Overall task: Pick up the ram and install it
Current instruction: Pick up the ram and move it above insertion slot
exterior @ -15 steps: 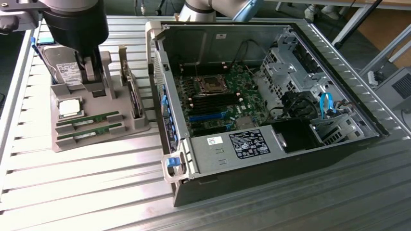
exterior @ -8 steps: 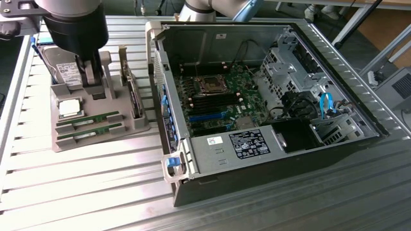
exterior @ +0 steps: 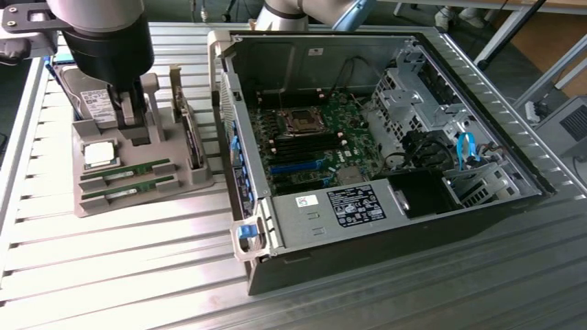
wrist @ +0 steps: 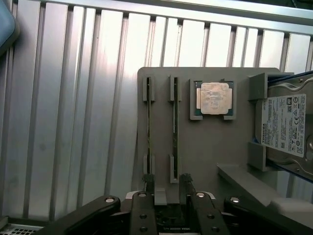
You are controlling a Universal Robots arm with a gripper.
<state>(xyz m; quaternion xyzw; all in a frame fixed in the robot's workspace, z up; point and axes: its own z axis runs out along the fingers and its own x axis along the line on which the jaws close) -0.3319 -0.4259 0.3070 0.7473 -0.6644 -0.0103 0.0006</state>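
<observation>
Right now my fingers (exterior: 133, 113) hang part open with nothing between them, above the grey holder (exterior: 183, 183) on the desk (exterior: 137, 275); two ram sticks (exterior: 126, 171) sit untouched in its slots beside the processor chip (exterior: 99, 154).

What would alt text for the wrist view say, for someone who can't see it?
The open tool hangs over a grey tray on a ribbed metal table. The tray holds two ram sticks on edge, a processor and a hard drive.
</observation>
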